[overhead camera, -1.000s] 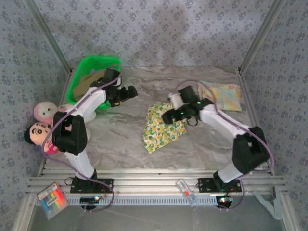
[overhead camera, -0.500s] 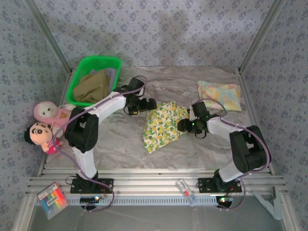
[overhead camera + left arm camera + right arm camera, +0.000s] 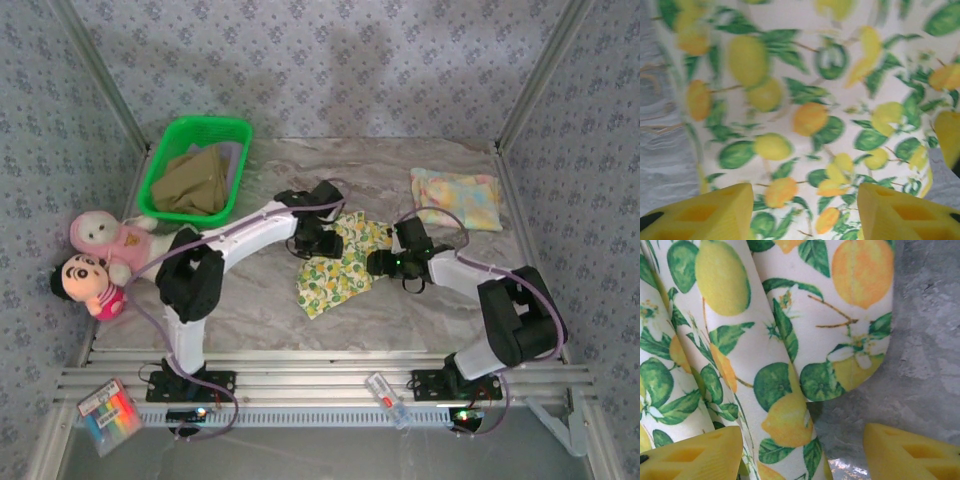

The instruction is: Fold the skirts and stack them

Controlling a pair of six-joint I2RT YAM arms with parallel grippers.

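the fingers (image 3: 710,215) of the left gripper (image 3: 315,243) are found spread apart with nothing pinched, held close over the yellow-green floral skirt (image 3: 325,280) well inside its edges. the fingers (image 3: 695,455) of the right gripper (image 3: 381,262) are likewise spread, set astride a rounded right-hand edge of the same cloth where it meets the bare table (image 3: 250,290). the floral skirt is noted lying rumpled at mid-table between the two arms, the pastel skirt (image 3: 457,198) is located at the far right as a neat rectangle, and the olive-khaki skirt (image 3: 190,182) is observed inside the green basket (image 3: 195,125) at the far left, with two plush dolls (image 3: 95,255) by the table's left edge.
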